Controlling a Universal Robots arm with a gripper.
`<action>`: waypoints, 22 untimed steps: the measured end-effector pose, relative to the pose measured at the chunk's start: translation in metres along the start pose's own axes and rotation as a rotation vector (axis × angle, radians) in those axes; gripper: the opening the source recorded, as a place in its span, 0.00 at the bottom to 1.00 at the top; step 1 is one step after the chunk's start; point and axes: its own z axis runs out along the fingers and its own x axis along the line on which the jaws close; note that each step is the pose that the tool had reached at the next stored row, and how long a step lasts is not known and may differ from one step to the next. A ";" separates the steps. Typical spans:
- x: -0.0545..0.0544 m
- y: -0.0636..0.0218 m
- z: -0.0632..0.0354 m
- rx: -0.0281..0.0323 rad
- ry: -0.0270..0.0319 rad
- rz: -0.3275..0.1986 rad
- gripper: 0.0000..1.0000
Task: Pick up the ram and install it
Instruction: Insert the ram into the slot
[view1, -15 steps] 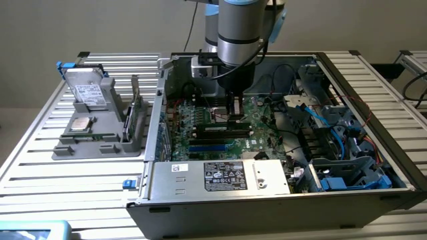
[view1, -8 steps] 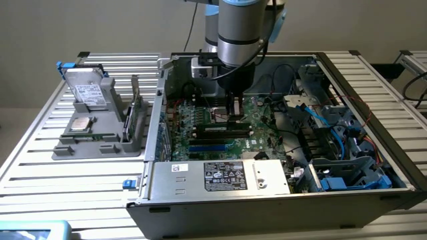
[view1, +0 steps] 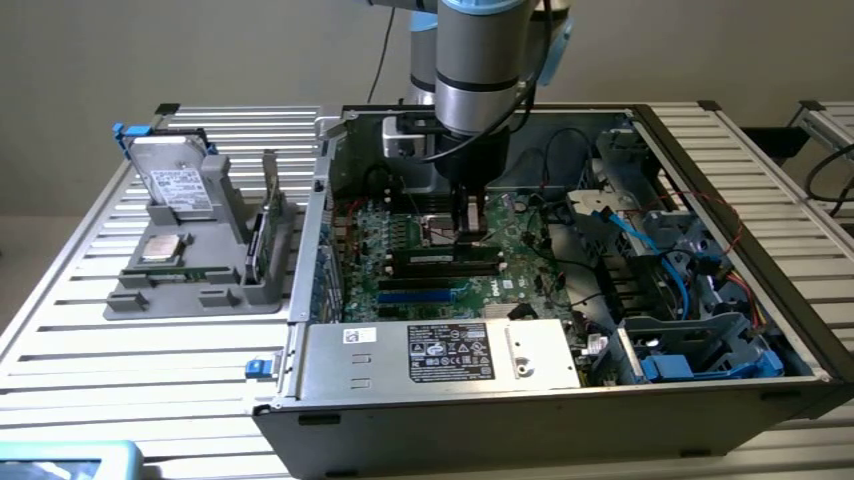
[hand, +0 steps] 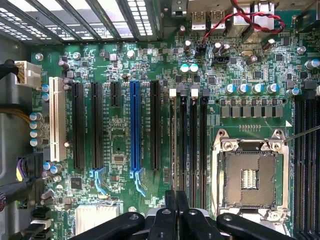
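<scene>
View into an open computer case (view1: 534, 425) lying on a slatted tabletop (view1: 134, 370). The arm reaches down into the case, and the tool (view1: 469, 240) hangs low over the green motherboard (view1: 400, 240). From the wrist, the tool (hand: 176, 200) has its fingertips (hand: 171, 205) pressed together above the four black memory slots (hand: 188, 140). These slots lie between a blue expansion slot (hand: 134, 125) and the open CPU socket (hand: 247, 175). Nothing can be made out between the fingertips.

The ram cannot be placed with certainty. A dark bar (view1: 445, 263), as long as a slot, lies just below the tool tip, and whether it is the ram or a bare slot cannot be told.

At the exterior view's left, well apart from the tool, a grey fixture (view1: 147, 295) carries a tilted hard drive (view1: 180, 185) and an upright green expansion card (view1: 274, 240).
</scene>
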 end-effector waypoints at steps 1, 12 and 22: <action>0.000 0.0000 0.0004 0.0001 -0.0003 0.000 0.12; -0.002 0.0000 0.0033 0.0001 -0.0003 0.000 0.12; -0.002 -0.0008 0.0040 0.0005 -0.0004 -0.006 0.12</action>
